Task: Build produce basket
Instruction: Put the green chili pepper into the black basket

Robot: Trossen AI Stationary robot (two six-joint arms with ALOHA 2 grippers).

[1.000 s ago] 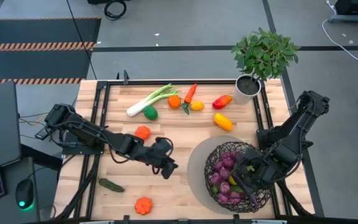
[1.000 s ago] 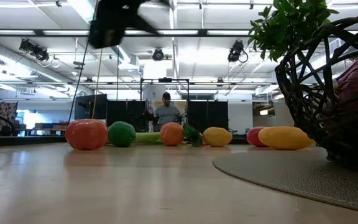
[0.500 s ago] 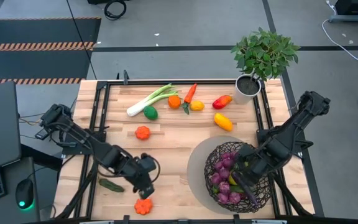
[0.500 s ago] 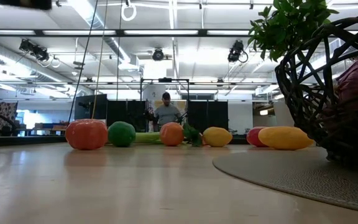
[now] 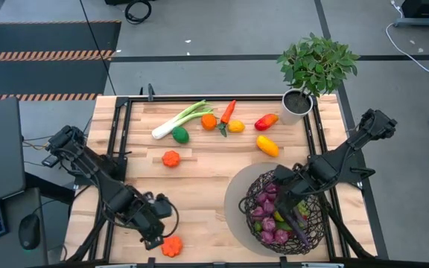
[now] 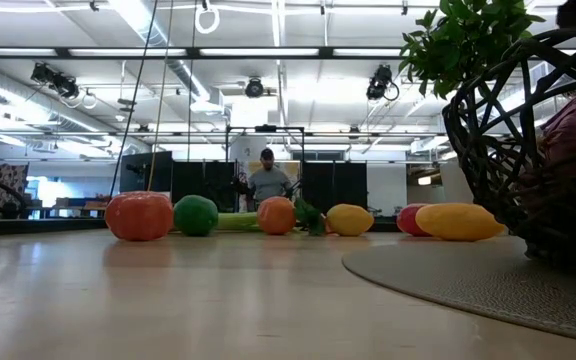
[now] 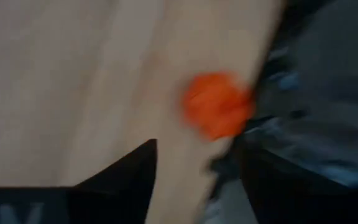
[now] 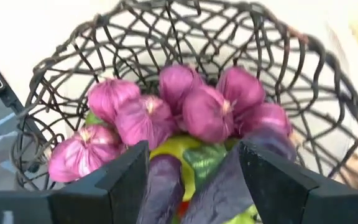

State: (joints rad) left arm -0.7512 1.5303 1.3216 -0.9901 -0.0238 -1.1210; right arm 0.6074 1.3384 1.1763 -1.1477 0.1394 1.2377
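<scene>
The dark woven-wire basket (image 5: 285, 212) stands on a round grey mat (image 5: 234, 195) at the near right, holding purple and green produce (image 8: 191, 112). My right gripper (image 8: 194, 180) hangs open above it (image 5: 283, 199), touching nothing. My left gripper (image 5: 159, 237) is open above the table's near edge, next to an orange toy pumpkin (image 5: 172, 246) that lies on the wood just ahead of the fingers (image 7: 216, 106). More produce lies toward the far edge: a leek (image 5: 181, 119), lime (image 5: 179, 135), orange (image 5: 209, 120), carrot (image 5: 228, 113), peppers (image 5: 266, 121) and a second pumpkin (image 5: 170, 158).
A leafy plant in a white pot (image 5: 296, 104) stands at the far right corner. A yellow vegetable (image 5: 267, 146) lies just beyond the mat. The middle of the table is bare wood (image 5: 199, 193). In the low view, a person stands far off in the room behind.
My left gripper has swung from the table's middle toward the near left, ending beside the pumpkin at the near edge; its arm now covers the green cucumber that lay there. My right gripper has shifted a little above the basket toward its far side.
</scene>
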